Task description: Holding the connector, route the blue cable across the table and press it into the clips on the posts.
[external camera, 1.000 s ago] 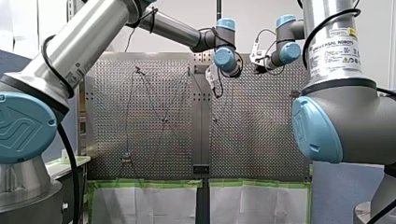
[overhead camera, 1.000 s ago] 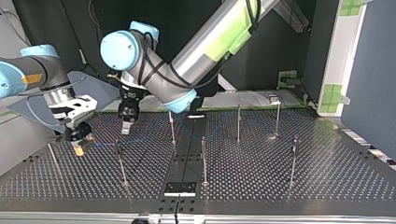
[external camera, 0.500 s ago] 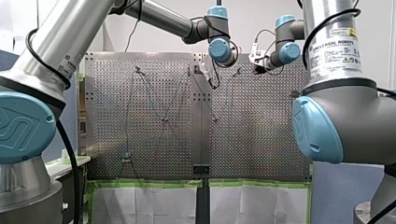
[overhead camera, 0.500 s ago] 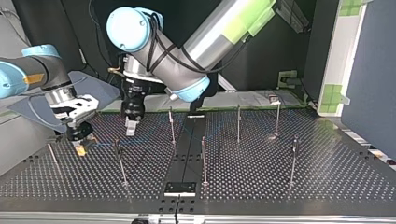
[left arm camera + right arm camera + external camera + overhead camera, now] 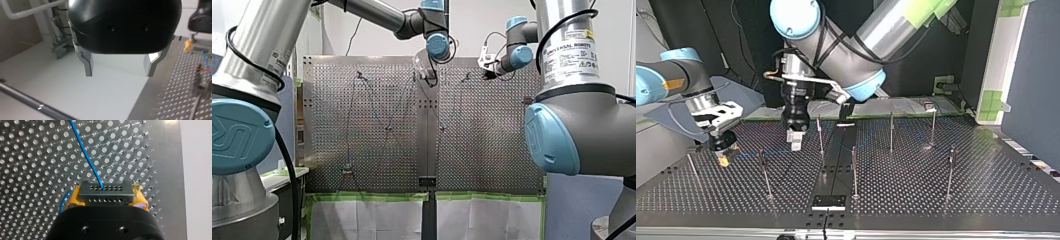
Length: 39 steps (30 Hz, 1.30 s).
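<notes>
Over table [image 5: 936, 190], left claw [image 5: 795, 142] vertical, spread; right claw [image 5: 723, 156] grips connector [image 5: 106, 193].

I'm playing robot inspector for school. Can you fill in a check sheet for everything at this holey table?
Surface: metal table full of holes, with thin posts standing on it.
Job's things: blue cable runs out of the connector across the table.
Clutter: nothing seen.
Grippers: right gripper shut on the connector, between yellow pads; left gripper open, holding nothing, over the table.
Cables: black cable hangs beside the left arm's base.
Surroundings: green tape on a white frame beside the table.
</notes>
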Tool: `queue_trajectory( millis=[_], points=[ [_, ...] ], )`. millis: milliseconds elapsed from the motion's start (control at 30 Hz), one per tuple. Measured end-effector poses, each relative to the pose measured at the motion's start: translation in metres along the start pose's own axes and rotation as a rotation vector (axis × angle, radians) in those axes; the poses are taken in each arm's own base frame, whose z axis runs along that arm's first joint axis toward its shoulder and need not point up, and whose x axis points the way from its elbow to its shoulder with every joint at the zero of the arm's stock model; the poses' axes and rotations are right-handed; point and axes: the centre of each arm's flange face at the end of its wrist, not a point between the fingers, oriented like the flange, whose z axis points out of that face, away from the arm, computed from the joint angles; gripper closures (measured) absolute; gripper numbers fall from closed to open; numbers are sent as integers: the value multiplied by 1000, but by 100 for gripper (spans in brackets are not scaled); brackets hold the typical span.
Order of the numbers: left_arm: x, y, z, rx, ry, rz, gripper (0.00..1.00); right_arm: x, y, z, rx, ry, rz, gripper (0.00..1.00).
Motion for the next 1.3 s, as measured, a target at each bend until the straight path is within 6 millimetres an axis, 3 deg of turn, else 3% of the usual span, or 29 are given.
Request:
queue_trajectory(
  millis=[500,633,833,1300],
  points=[
    [-43,4,-33,29,-100,-80,0,-1,-1,1,-2,-1,-8,100],
    [-44,9,-39,32,-115,-88,0,-2,-1,1,-3,-1,-11,100],
    [-4,25,-42,22,-89,-61,0,-3,-1,1,-3,-7,-15,100],
    [108,40,-90,58,37,0,0,-5,-1,2,-5,-9,-19,100]
  ],
)
